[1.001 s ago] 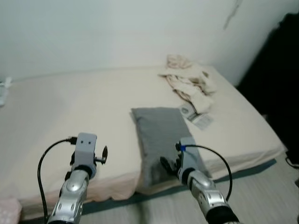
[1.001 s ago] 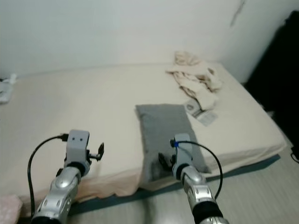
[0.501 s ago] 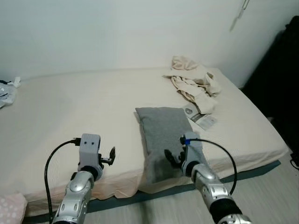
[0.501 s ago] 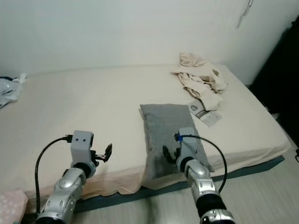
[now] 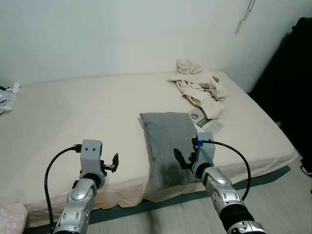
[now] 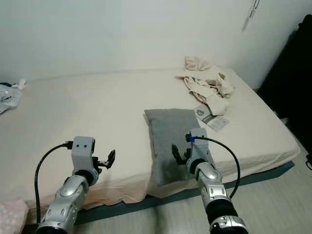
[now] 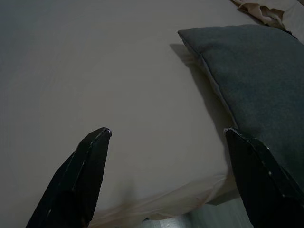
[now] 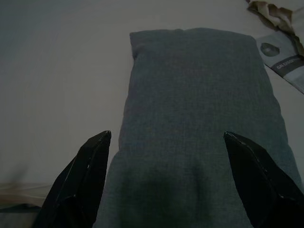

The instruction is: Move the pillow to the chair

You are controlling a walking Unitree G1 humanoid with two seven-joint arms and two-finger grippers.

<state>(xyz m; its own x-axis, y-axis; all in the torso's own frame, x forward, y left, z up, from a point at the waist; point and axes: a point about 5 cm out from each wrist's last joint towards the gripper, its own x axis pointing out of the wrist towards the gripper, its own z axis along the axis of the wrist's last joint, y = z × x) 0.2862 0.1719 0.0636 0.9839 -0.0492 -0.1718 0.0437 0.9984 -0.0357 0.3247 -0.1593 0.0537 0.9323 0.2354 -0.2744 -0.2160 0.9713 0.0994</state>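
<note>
Both grippers, right (image 5: pixel 184 158) over the grey pillow (image 5: pixel 170 141) and left (image 5: pixel 111 163) beside it, hang wide open and empty; a one-sided pinch risks the limp pillow sagging free.

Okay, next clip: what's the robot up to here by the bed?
The robot stands at the edge of a bed with both arms raised toward a grey pillow whose near end hangs over the mattress edge. The right gripper is open and lined up over the pillow's near end, not yet closed on it. The left gripper is also open, over bare sheet to the pillow's left. Crumpled cream clothes and a small packet lie beyond the pillow.
</note>
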